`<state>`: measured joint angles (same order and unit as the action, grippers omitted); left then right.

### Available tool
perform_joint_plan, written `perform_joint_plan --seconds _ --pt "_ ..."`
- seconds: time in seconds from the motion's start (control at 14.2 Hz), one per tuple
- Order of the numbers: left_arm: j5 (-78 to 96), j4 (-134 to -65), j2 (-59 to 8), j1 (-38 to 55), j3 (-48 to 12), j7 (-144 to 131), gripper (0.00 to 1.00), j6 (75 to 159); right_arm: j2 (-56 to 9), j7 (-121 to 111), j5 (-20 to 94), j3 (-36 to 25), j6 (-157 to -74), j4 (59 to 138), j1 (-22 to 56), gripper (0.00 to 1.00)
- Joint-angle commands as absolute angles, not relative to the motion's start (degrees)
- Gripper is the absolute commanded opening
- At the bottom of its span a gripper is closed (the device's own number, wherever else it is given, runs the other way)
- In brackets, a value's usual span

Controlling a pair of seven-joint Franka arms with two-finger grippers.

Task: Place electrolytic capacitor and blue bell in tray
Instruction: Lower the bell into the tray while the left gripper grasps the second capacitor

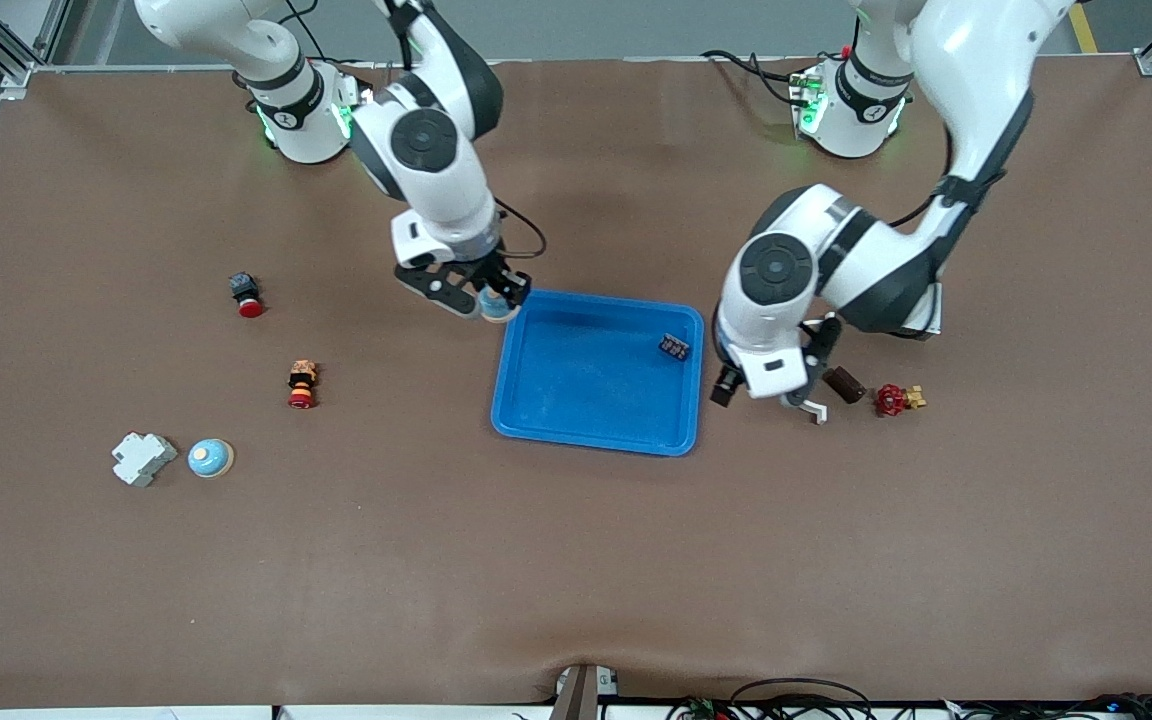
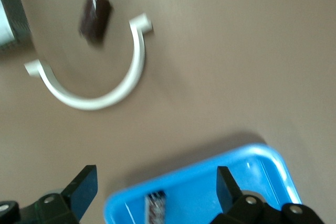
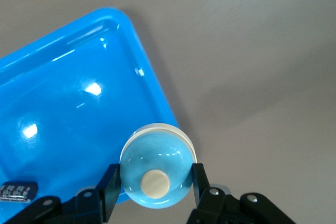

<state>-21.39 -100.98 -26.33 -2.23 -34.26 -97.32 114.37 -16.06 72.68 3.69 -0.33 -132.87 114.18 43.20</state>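
R wrist cam only: right gripper (image 3: pixel 152 184) clamping blue bell (image 3: pixel 156 172) over tray (image 3: pixel 63 114) rim. L wrist cam: left gripper (image 2: pixel 157 190) agape above capacitor (image 2: pixel 155 208) in tray.

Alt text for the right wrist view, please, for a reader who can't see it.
The right claw grips a blue bell by its sides, over the rim of the bright blue tray. A small dark capacitor already lies in the tray, on the brown table.

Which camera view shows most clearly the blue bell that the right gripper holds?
The right wrist view: the blue bell fills the space between the right gripper's fingers, over the tray rim, dome and pale button visible. The front view shows only a small blue part under the fingers. The left wrist view does not show it.
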Motion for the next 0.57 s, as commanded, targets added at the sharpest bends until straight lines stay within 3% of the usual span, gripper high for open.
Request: perform_joint_plan --seconds 0.0,0.28,0.49 --pt "-21.7 -101.9 -25.1 -7.7 -34.7 -88.5 1.00 111.4 -22.6 76.3 3.8 -1.1 -132.6 108.0 45.0 0.00" --pt "-22.1 -103.5 -27.4 -15.3 -34.6 -78.9 1.00 111.9 -27.7 79.8 3.7 -1.1 -132.6 104.2 46.7 0.00" --pt "-23.5 -106.9 -29.0 -19.0 -34.4 -77.6 1.00 118.0 -30.2 80.2 3.5 -1.2 -132.6 102.2 46.7 0.00"
